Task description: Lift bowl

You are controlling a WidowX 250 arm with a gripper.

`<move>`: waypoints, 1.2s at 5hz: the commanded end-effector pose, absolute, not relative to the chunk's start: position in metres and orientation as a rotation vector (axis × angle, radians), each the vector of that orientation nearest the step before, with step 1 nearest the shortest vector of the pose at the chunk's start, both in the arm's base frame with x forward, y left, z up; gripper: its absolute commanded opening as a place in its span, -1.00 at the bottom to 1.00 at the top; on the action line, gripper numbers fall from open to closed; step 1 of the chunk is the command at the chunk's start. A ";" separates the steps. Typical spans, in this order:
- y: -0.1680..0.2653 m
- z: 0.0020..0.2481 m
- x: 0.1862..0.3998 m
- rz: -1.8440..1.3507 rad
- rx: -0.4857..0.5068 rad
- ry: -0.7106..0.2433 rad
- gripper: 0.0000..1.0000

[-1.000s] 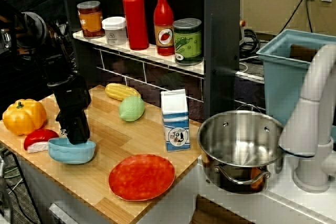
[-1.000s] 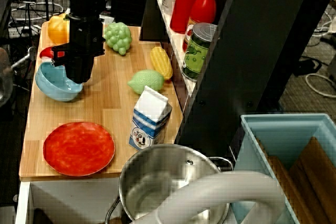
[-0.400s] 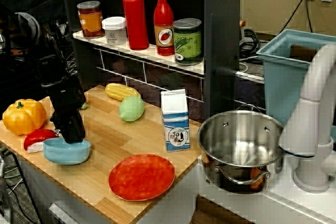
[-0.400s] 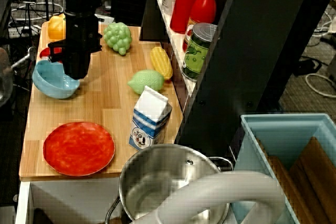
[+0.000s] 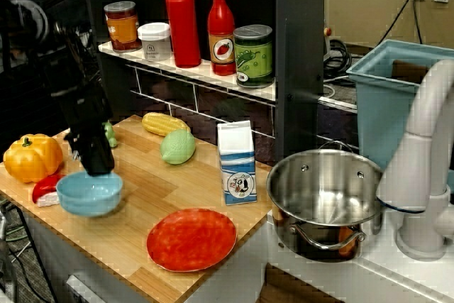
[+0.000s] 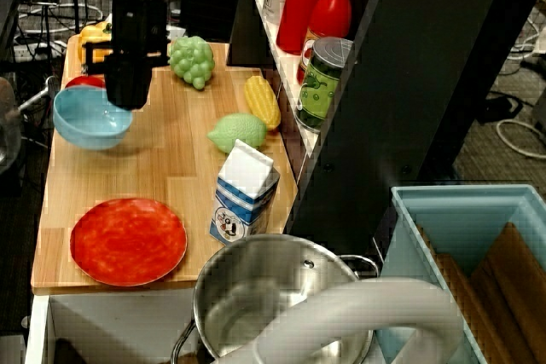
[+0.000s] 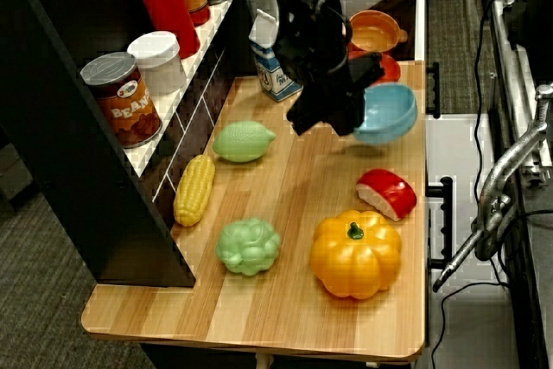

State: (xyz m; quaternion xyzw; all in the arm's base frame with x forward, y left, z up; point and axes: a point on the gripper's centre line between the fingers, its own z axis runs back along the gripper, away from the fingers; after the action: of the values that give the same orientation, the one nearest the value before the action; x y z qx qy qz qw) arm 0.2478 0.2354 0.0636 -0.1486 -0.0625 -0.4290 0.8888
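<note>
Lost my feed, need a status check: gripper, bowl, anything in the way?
Gripper shut on bowl rim. Bowl off the countertop, shadow beneath. Red wedge and pumpkin close beside; nothing above.

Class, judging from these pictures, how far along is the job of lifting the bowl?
Done: the claw is shut on the rim of the bowl. In hand: the bowl hangs above the wooden counter, its shadow beneath it, so the lift looks achieved. Left: little, perhaps raising it further.
</note>
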 end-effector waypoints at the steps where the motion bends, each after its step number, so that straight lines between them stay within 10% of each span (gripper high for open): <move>1: 0.247 0.128 0.255 -0.891 -0.256 -0.214 -1.00; 6: 0.237 0.195 0.264 -0.914 -0.305 -0.261 -1.00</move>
State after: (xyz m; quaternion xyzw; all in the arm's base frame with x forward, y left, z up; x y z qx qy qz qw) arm 0.2646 0.2375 0.1662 -0.1881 -0.1137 -0.4263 0.8775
